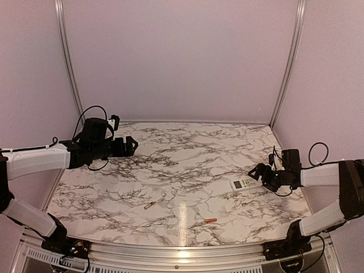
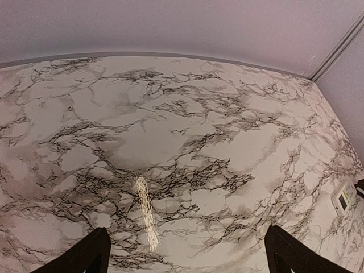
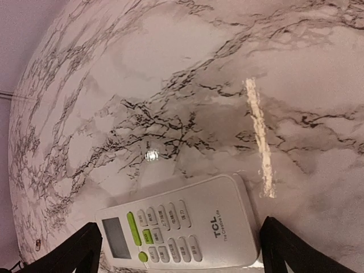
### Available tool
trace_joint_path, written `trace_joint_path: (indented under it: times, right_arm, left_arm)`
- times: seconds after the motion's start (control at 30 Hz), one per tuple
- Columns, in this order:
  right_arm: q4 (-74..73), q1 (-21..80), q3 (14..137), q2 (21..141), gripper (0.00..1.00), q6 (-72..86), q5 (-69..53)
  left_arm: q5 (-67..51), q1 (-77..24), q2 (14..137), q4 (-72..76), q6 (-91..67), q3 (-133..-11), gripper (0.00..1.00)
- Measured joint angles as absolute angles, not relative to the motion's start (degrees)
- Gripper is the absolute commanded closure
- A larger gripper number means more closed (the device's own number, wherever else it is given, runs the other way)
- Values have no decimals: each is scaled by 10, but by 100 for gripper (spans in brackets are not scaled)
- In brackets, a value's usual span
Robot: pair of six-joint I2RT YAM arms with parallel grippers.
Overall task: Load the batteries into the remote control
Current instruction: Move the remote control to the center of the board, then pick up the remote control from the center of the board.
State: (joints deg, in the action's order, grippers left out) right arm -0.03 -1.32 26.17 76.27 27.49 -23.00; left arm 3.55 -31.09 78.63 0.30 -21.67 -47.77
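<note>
The white remote control (image 1: 244, 183) lies face up on the marble table at the right, its display and buttons showing (image 3: 182, 227). My right gripper (image 1: 263, 173) is low over it and open. Its two dark fingertips (image 3: 296, 250) stand on either side of the remote's ends (image 3: 179, 256), and I see no contact. The gold battery (image 1: 150, 205) and the orange-red battery (image 1: 210, 220) lie apart near the front edge. My left gripper (image 1: 132, 145) hovers at the back left, open and empty (image 2: 187, 259). The remote shows at the right edge of the left wrist view (image 2: 343, 197).
Pale walls with metal corner posts (image 1: 287, 62) close the table in at the back and sides. The marble tabletop (image 1: 182, 165) lies between the two arms. A metal rail (image 1: 182, 253) runs along the near edge.
</note>
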Motion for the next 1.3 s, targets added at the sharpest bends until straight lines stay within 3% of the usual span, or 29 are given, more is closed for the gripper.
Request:
trace_joint_path:
  times: [0.27,0.53,0.77,0.93,1.1,1.3]
  right_arm:
    - [103,142,261,812,6,349,-246]
    - [211,317,351,953,10,425,-253]
    - [248,396,412,1023,12,454,-271]
    - [148,404,460,1020,2,364,-236]
    - [10,404,561,1013,1,204,-163]
    - [-44,405,613,1009,1,48,-149]
  left_arm:
    - [34,-311,788,12,-219,-478,1]
    - [32,-311,788,13,-223,-478,1]
    - [30,-311,787,13,-227,-473,1]
    - [21,-311,787,13,-225,-462,1]
    - [-5,-311,766,25,-225,-433,1]
    - [-30,-311,759,32,-221,-428,1]
